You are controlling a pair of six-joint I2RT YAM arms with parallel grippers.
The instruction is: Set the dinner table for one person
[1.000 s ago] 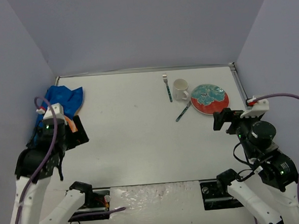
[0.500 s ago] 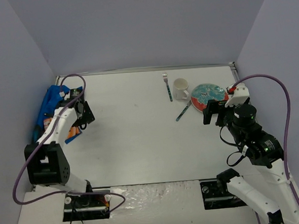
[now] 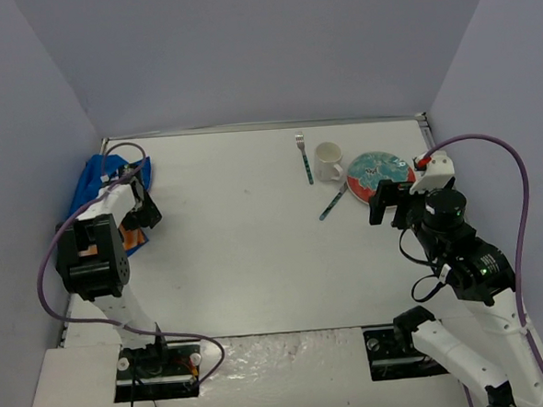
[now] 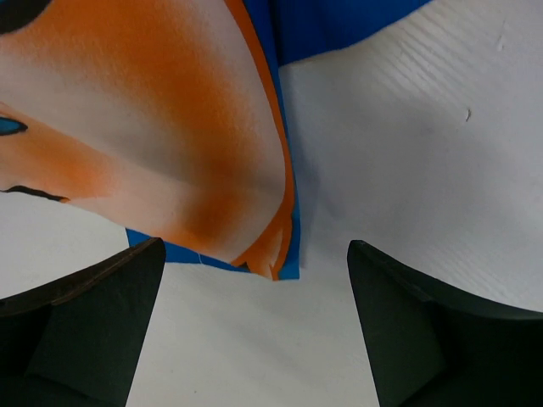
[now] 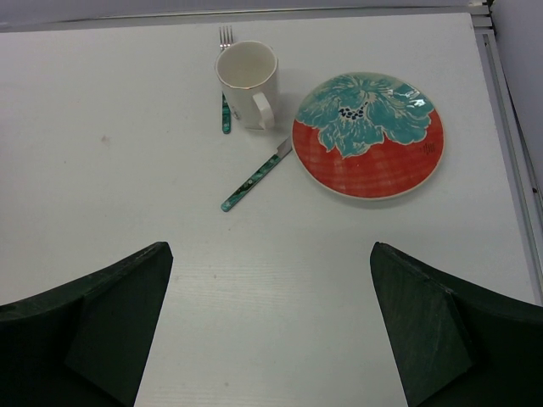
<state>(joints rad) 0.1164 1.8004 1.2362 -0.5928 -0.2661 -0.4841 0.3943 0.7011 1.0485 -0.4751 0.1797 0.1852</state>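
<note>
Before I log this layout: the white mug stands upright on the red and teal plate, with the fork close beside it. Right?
No. The mug stands upright on the table beside the plate, not on it, with the fork close beside it. The right wrist view shows this.

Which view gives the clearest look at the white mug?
Right wrist: the mug is large there, with its rim and handle clear. Top external shows it small and far off. Left wrist misses it.

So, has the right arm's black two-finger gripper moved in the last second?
Yes. The right gripper has moved up and left in the overhead view, reaching the near edge of the round red and teal plate.
</note>
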